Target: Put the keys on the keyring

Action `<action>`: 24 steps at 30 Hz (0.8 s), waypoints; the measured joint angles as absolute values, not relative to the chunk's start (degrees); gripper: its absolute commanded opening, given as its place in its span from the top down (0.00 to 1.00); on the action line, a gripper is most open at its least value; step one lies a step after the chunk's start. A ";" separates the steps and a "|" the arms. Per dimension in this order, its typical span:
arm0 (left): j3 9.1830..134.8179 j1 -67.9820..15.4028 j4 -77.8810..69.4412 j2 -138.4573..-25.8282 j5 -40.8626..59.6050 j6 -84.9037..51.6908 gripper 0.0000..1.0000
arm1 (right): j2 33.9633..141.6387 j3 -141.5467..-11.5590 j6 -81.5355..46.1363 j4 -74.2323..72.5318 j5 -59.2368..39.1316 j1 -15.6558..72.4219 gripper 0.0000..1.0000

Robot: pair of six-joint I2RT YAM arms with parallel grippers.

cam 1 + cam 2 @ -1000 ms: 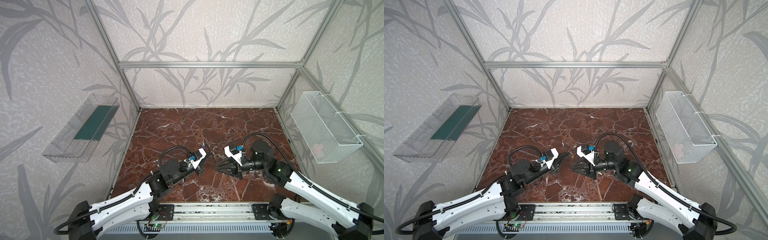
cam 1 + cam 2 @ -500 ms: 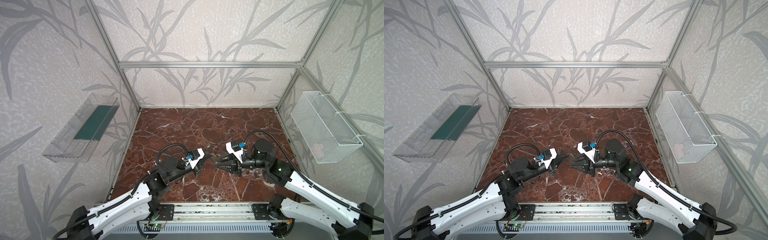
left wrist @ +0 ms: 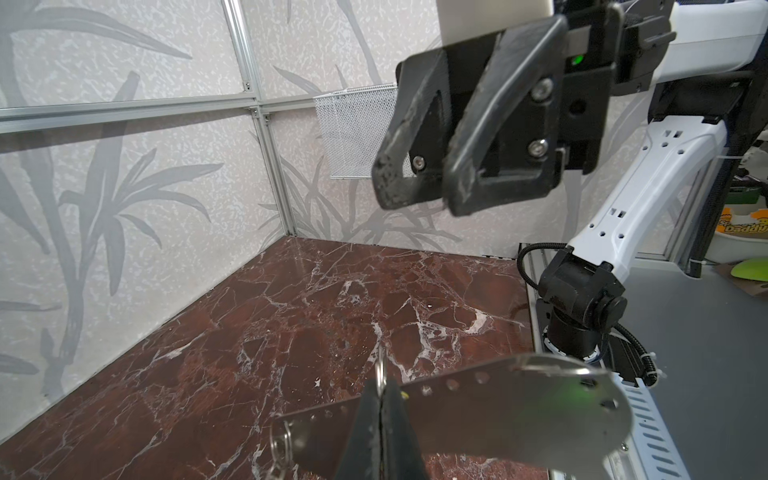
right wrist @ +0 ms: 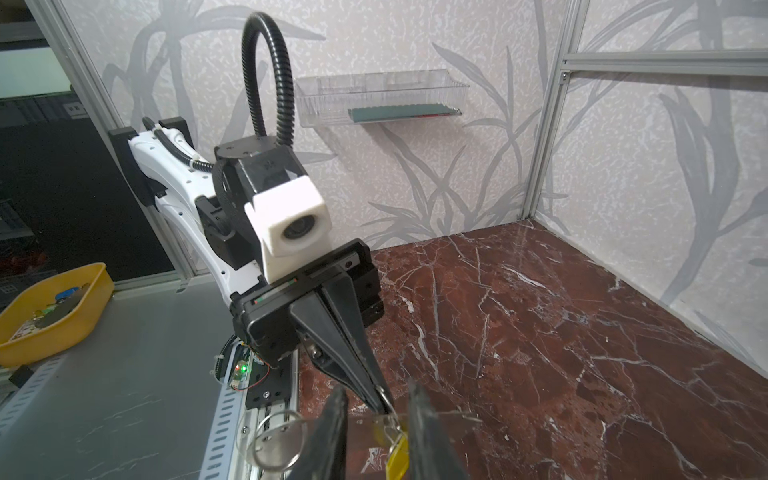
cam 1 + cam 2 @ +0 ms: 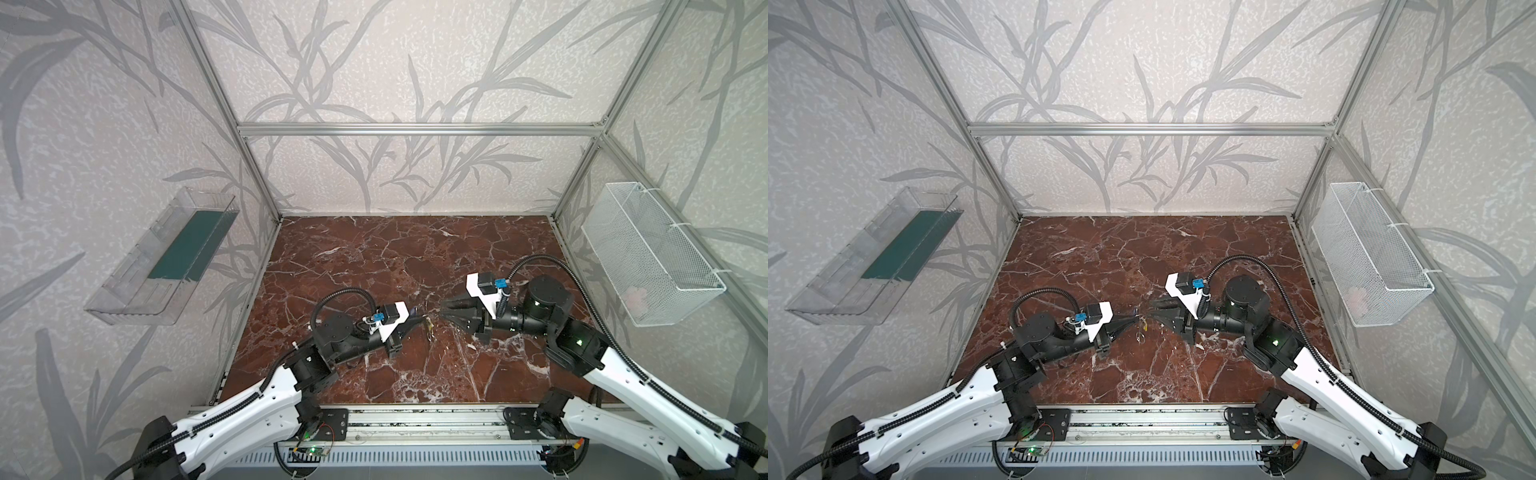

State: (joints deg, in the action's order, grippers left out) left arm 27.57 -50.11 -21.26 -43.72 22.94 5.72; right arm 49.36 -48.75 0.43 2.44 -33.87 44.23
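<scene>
We pinch the keyring (image 3: 519, 399) tight in our left gripper (image 3: 380, 409), yellow key (image 4: 397, 455) dangling by it, and we think our right gripper (image 3: 424, 201), jaws slightly apart and empty, must creep in gently.

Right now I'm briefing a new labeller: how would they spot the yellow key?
Where both arms' tips nearly meet over the marble floor, metal rings hang from the shut left gripper. The yellow key dangles there just short of the fingers of the right gripper, the only translucent yellow piece.

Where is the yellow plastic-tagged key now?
In a top view the yellow plastic-tagged key hangs near centre from the shut left pincer, just short of the open right pincer.
</scene>
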 measured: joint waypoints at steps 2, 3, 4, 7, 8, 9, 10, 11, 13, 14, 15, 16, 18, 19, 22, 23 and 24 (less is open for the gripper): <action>27.57 -50.02 -21.41 -43.29 23.68 5.45 1.00 | 50.24 -48.73 1.06 3.36 -34.11 44.23 0.79; 27.57 -49.93 -21.52 -43.05 24.08 5.34 1.00 | 50.74 -48.69 1.32 3.68 -34.41 44.23 0.79; 27.55 -49.82 -21.61 -42.78 24.43 5.30 1.00 | 51.11 -48.60 1.54 3.90 -34.72 44.23 0.80; 27.18 -49.69 -22.28 -42.06 25.21 4.84 1.00 | 51.66 -47.62 2.02 4.14 -36.14 44.18 0.82; 27.05 -49.65 -22.46 -41.95 25.50 4.73 1.00 | 51.75 -47.16 2.09 4.14 -36.64 44.18 0.82; 26.85 -49.52 -22.72 -41.87 25.67 4.56 1.00 | 51.83 -46.76 2.17 4.14 -37.01 44.18 0.82; 26.76 -49.50 -22.76 -41.82 25.80 4.40 1.00 | 51.90 -46.44 2.24 4.16 -37.32 44.18 0.83; 26.70 -49.50 -22.76 -41.80 25.98 4.29 1.00 | 52.03 -46.19 2.31 4.16 -37.71 44.18 0.83; 26.59 -49.50 -22.96 -41.80 26.35 4.01 1.00 | 52.36 -45.98 2.46 4.08 -38.54 44.18 0.84; 26.50 -49.50 -23.18 -41.80 26.61 3.86 1.00 | 52.56 -45.95 2.46 4.01 -39.11 44.18 0.84; 26.48 -49.50 -23.29 -41.80 26.81 3.73 1.00 | 52.73 -45.87 2.46 3.73 -39.64 44.18 0.84; 26.41 -49.50 -23.55 -41.82 27.00 3.53 1.00 | 52.88 -45.84 2.44 3.53 -40.07 44.18 0.84; 26.30 -49.47 -24.14 -41.82 27.22 3.05 1.00 | 53.34 -45.78 2.39 2.79 -40.97 44.18 0.84; 26.22 -49.47 -24.49 -41.82 27.29 2.90 1.00 | 53.52 -45.76 2.33 2.57 -41.23 44.18 0.84; 25.61 -49.43 -25.89 -41.80 27.42 2.46 1.00 | 54.19 -45.39 1.76 1.23 -42.09 44.18 0.84; 25.34 -49.43 -26.41 -41.82 27.51 2.28 1.00 | 54.43 -45.23 1.58 0.69 -42.26 44.18 0.84; 25.19 -49.43 -26.76 -41.82 27.57 1.98 1.00 | 54.72 -45.12 1.43 0.30 -42.46 44.18 0.84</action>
State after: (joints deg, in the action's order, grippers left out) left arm 25.19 -49.43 -26.76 -41.82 27.57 1.98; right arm 54.72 -45.12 1.43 0.30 -42.46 44.18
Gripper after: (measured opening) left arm 0.048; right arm 0.158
